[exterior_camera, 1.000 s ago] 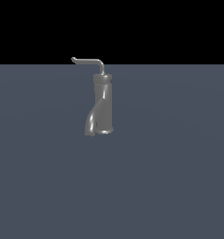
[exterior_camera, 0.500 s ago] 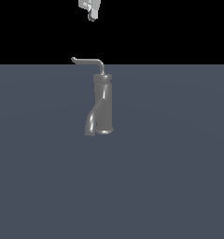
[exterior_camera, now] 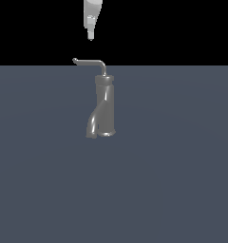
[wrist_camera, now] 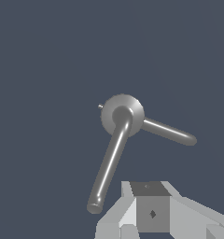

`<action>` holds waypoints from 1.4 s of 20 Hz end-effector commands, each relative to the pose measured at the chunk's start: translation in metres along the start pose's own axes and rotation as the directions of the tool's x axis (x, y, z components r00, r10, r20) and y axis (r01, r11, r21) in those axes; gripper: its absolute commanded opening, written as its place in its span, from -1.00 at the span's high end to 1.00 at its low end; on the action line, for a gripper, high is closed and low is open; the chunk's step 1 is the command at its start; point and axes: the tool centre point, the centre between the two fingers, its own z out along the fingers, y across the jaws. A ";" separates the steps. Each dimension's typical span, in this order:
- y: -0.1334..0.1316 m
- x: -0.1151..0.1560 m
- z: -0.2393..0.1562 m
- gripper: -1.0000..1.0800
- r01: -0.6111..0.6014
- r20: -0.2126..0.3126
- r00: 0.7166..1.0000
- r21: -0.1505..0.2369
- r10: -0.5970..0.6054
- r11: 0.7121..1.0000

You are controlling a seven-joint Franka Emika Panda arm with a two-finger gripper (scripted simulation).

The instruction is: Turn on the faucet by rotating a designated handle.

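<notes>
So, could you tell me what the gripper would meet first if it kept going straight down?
Probably the handle: the gripper hangs just above its horizontal arm in the exterior view, though depth is unclear, so it might pass beside it.

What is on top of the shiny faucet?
A thin bent handle rises from the collar on the faucet and reaches sideways to a small knobbed tip. The gripper hangs above it, not touching. The collar hides the rod's joint.

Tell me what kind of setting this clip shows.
A bare simulated test scene, not a real kitchen: a lone faucet with its handle stands on a flat grey floor against black, gripper above.
</notes>
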 end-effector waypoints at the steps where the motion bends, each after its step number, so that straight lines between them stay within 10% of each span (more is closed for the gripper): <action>1: -0.013 -0.003 0.010 1.00 -0.061 -0.013 0.998 0.003 0.061 0.998; 28: -0.076 -0.023 0.070 1.00 -0.345 -0.083 0.934 0.048 0.348 0.937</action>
